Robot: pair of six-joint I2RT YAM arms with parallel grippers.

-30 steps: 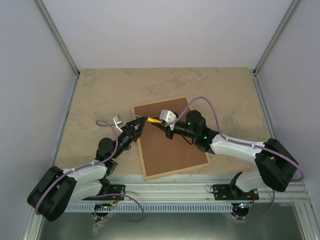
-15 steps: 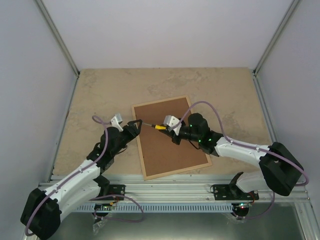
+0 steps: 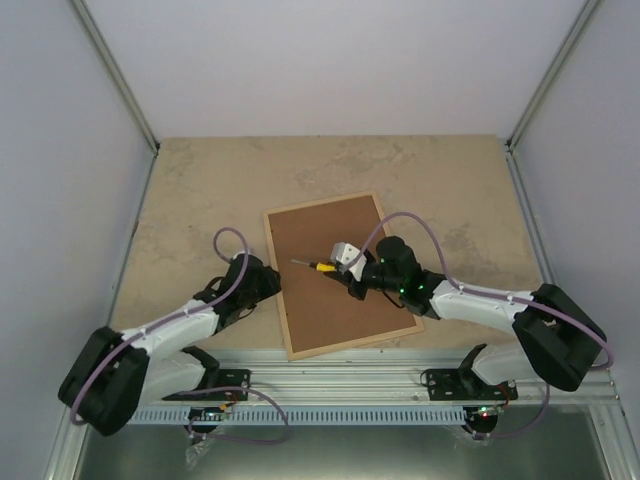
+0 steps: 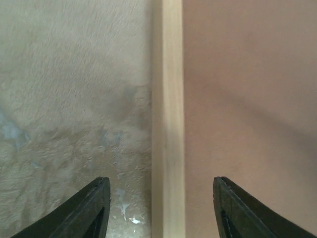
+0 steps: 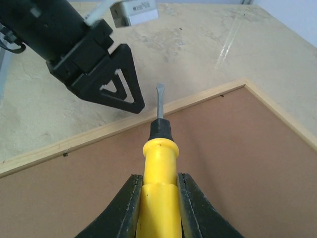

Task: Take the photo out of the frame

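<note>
The frame lies face down mid-table, its pale wood moulding around a brown backing board. The photo is hidden under that board. My left gripper is low over the frame's left side. It is open, with one fingertip over the table and the other over the backing, so the jaws straddle the moulding and hold nothing. My right gripper is shut on a yellow-handled screwdriver. It hovers over the backing board, and the screwdriver's blade points at the frame's left side near the left gripper.
The beige stone-patterned tabletop surrounds the frame. Grey walls with metal corner posts close in the left, right and back. An aluminium rail carrying the arm bases runs along the near edge.
My left gripper has opened and dropped lower against the frame's left side. My right gripper has carried the screwdriver slightly nearer and to the right over the backing.
</note>
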